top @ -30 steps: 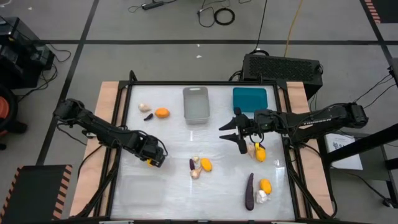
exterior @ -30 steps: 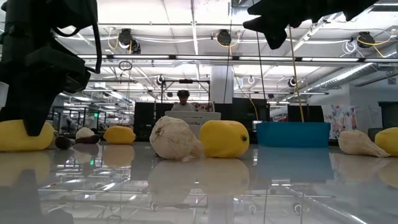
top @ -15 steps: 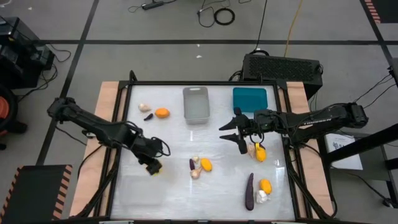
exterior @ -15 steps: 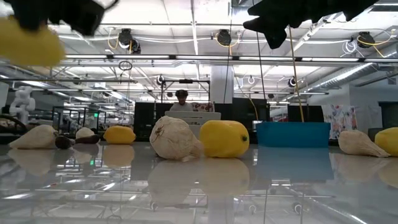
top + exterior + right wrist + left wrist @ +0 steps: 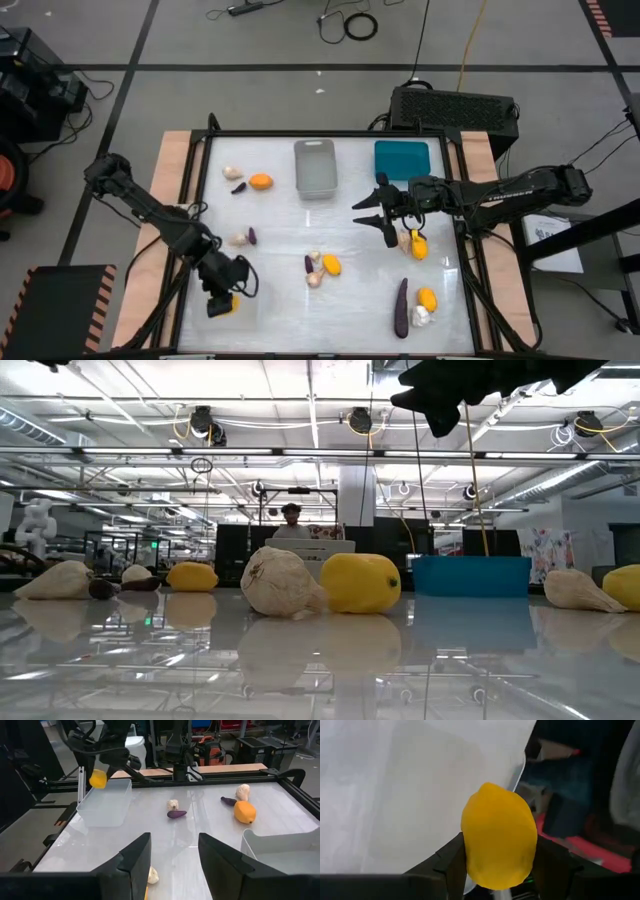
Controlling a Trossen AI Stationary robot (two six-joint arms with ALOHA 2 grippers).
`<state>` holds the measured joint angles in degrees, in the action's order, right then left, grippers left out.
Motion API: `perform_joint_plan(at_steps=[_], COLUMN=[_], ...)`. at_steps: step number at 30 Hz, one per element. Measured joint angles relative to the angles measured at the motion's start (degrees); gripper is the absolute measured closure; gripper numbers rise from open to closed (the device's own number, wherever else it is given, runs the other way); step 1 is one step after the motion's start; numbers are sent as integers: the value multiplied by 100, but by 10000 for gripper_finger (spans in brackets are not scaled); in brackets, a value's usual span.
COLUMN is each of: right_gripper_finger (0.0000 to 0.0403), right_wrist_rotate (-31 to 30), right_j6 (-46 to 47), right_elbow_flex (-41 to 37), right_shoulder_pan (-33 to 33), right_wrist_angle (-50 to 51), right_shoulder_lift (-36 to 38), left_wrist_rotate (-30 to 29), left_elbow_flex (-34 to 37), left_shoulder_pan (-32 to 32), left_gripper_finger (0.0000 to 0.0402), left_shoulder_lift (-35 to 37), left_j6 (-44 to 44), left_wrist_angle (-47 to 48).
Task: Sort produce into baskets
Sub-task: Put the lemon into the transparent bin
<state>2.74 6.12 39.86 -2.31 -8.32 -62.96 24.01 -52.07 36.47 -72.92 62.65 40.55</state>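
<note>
1 lemon (image 5: 499,836) in left tool (image 5: 222,304); clear bin (image 5: 106,802) barely visible.

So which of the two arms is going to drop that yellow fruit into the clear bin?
The left one, most likely. The left gripper is shut on the yellow fruit and hangs above the clear bin. The right gripper is open and empty, across the table near the teal bin.

We read this as a robotics lab in an open industrial hall: exposed ceiling trusses (image 5: 300,455) with hanging lamps (image 5: 360,420), cables (image 5: 345,20) on a grey taped floor (image 5: 130,60), and a person (image 5: 291,520) at a monitor (image 5: 318,548) behind the glossy white table (image 5: 350,215).
</note>
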Motion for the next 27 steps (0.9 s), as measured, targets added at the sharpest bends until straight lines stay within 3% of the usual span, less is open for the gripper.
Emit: perform_joint_plan(at_steps=[6,16,23,27], right_gripper_finger=[245,245,245,245], right_wrist_rotate=[-1,0,-4,-2], right_j6=[-265,-298,-296,-31], right_elbow_flex=[0,0,0,0], right_shoulder_pan=[0,143,201,201], right_wrist_angle=[0,-4,-47,-46], right_shoulder_lift=[0,0,0,0], left_wrist_rotate=[-12,472,933,528], left_elbow_flex=[0,0,-66,-351], left_shoulder_pan=[242,152,-45,-456], left_gripper_finger=[212,148,144,144], left_shoulder_lift=[-283,-488,-442,-221], left_j6=[-2,95,-585,-1152], left_wrist_angle=[523,1613,1596,1641])
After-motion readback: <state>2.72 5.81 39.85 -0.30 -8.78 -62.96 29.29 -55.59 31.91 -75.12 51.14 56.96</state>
